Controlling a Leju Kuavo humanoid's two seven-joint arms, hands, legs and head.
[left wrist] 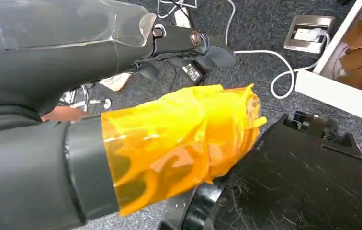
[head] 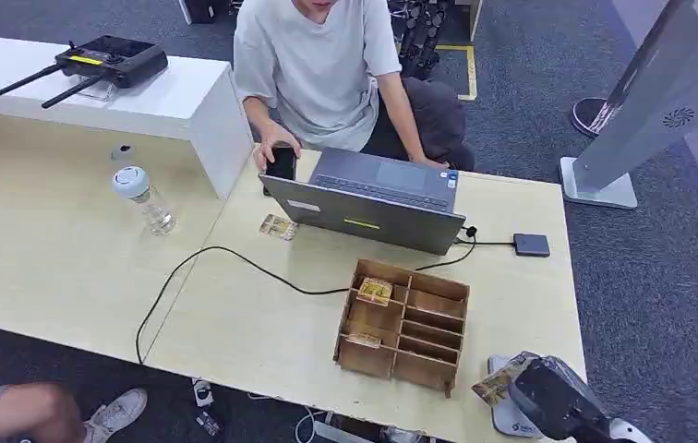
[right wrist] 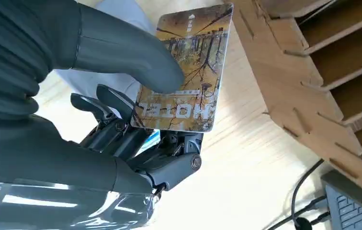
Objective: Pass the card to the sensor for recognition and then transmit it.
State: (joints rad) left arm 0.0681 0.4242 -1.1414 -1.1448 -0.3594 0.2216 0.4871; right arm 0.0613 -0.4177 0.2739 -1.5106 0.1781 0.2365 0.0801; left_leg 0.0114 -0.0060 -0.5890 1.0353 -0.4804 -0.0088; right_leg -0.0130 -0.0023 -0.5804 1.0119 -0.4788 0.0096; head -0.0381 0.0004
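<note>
Card (right wrist: 188,72) pinched in right robot hand (right wrist: 136,120), long axis toward wooden organizer (right wrist: 313,72).

You are looking at an office or robotics lab. A pale wooden bench (head: 68,268) stands on grey carpet (head: 668,277). A person (head: 313,65) sits behind an open laptop (head: 373,198). A remote controller (head: 105,63) with antennas rests on a white shelf (head: 179,101). Cables (left wrist: 275,67) and a floor socket (left wrist: 308,32) lie on the carpet.
</note>
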